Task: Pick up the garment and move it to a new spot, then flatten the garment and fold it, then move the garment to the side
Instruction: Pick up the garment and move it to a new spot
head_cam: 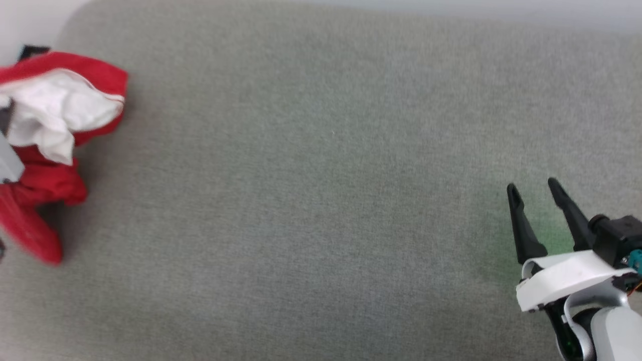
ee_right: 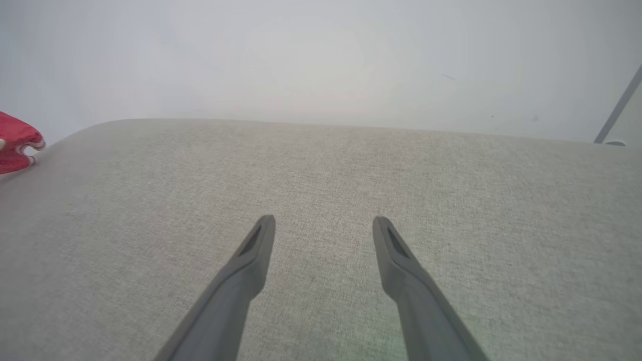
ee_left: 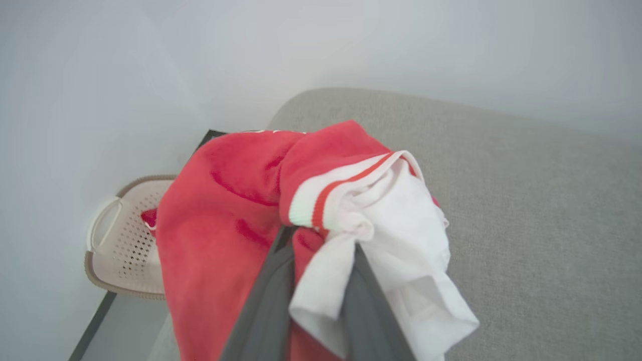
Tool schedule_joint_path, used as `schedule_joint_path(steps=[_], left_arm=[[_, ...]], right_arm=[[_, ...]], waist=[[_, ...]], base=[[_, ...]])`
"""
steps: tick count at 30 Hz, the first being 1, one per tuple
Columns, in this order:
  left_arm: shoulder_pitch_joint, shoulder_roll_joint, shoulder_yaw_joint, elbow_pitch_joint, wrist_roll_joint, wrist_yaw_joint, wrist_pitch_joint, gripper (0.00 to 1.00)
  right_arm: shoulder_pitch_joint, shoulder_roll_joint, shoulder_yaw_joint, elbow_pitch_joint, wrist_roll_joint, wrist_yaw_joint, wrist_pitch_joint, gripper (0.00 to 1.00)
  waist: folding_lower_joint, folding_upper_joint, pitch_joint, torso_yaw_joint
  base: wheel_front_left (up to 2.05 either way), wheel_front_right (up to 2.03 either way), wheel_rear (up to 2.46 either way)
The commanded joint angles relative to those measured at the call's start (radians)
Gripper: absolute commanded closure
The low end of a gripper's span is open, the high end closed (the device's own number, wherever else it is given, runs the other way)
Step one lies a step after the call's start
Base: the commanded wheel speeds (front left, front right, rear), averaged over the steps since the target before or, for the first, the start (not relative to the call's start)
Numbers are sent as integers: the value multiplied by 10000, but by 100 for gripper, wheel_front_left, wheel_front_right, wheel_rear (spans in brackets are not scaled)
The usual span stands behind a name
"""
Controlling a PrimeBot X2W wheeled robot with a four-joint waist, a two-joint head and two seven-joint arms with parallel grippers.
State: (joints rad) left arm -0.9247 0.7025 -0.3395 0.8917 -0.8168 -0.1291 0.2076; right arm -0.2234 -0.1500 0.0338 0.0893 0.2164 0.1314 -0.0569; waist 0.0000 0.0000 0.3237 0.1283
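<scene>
Where the wide grey fabric-covered surface (head_cam: 321,200) rounds off at its far left corner, the garment (head_cam: 60,125) sits in a crumpled bunch, red cloth wrapped around a white sleeve. In the left wrist view the sleeve's red-and-white striped trim faces up. The left gripper (ee_left: 321,239) has its two dark fingers (ee_left: 266,306) drawn in on a fold of the white sleeve, so the cloth is pinched between them. Red fabric spills down on the left side of that grip, past the edge of the surface. Whether the bundle rests its weight on the surface or hangs from the grip cannot be told.

The surface is a plain, finely woven grey with a soft, slightly mottled nap, and its far edge curves into rounded corners. The right gripper (head_cam: 531,185) hovers over its near right part, well apart from the garment. Its jaws are spread wide with nothing between them, and only bare weave lies below.

Behind the surface rises a pale, featureless wall (ee_left: 351,45). To the left of the surface and lower down stands a beige perforated basket (ee_left: 125,240) with a handle slot, on a grey area with a dark edge. In the right wrist view a thin dark line (ee_right: 619,105) slants against the wall at the far right.
</scene>
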Motion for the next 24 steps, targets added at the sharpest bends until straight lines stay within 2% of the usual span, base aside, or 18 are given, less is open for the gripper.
schedule_joint_path(steps=[1,7,13,24], left_arm=[[-51,220,-97,-196,73,-13,-217,100],[-146,894,-371,-1157,52,-14,-521,100],[-135,1329,-500,-2327,99,55,-67,100],[708,1997,-440,-5306,-300,883,1328,100]], right_arm=[[176,43,-23,76,83,-14,-78,0],[559,159,-29,340,256,-14,-288,0],[879,235,-45,534,417,-14,-424,0],[1132,277,-89,755,530,-14,-597,0]], waist=[[0,0,-740,274],[0,0,-1650,404],[0,0,-2422,493],[0,0,-3195,133]], base=[[0,0,0],[0,0,0],[0,0,0],[0,0,0]])
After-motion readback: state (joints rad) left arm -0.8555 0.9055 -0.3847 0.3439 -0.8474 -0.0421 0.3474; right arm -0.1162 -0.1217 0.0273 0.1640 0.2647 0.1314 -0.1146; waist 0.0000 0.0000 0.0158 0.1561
